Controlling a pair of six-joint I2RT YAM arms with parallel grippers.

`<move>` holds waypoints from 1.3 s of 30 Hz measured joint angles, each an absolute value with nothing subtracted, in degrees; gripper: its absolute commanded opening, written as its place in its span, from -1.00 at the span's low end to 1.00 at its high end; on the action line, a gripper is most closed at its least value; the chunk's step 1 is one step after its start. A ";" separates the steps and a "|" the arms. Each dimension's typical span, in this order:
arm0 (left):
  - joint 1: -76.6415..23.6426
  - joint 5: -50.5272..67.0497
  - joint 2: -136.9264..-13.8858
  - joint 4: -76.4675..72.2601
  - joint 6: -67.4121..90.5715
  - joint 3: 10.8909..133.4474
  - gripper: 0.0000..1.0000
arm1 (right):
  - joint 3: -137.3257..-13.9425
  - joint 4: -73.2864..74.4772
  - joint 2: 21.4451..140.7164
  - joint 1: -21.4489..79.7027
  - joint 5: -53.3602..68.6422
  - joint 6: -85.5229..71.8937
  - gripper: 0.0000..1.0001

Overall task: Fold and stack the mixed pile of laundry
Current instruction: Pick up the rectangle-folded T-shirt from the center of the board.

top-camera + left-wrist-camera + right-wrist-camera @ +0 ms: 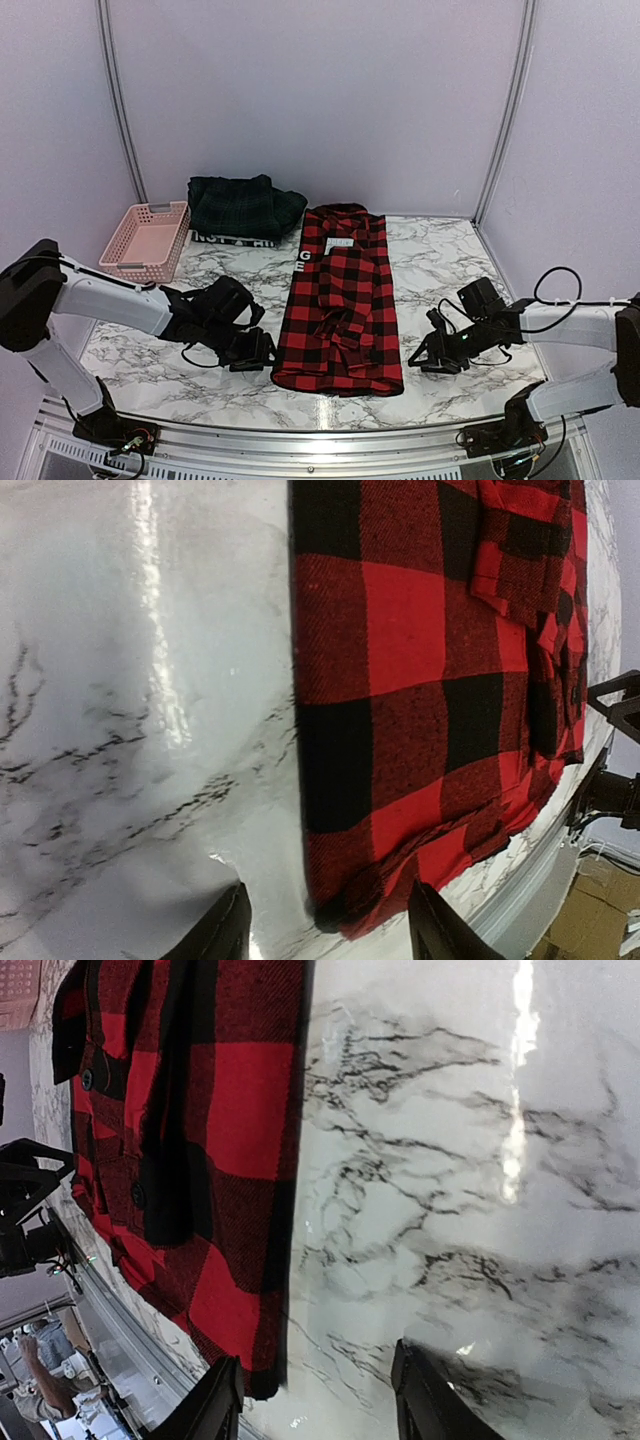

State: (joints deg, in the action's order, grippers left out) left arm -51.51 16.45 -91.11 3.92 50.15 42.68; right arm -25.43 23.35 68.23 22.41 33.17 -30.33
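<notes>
shirt (338, 305) between left end effector (256, 350), right end effector (426, 356); seemingly ungripped

The marble table (440, 260) bears a checked shirt (340, 310), a pink basket (147, 240) and a navy piece (235, 239).

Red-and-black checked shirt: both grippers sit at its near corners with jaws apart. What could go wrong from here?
1. In the right wrist view the shirt corner lies beside one finger of the right gripper, with mostly bare marble between the jaws; closing may miss fabric.
2. The left gripper straddles the folded corner; it may pinch only some layers, and the fold could skew.
</notes>
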 measured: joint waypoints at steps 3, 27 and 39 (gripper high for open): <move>-51.86 17.98 -92.58 0.95 50.65 42.70 0.01 | -24.86 19.42 70.08 23.77 34.46 -31.42 -0.08; -53.89 23.59 -99.07 -6.59 51.16 44.14 -1.00 | -22.20 6.11 76.36 30.98 39.62 -36.42 -1.00; -60.90 28.53 -89.69 0.58 52.51 44.12 -1.00 | -22.28 20.25 52.66 31.62 46.11 -38.81 -1.00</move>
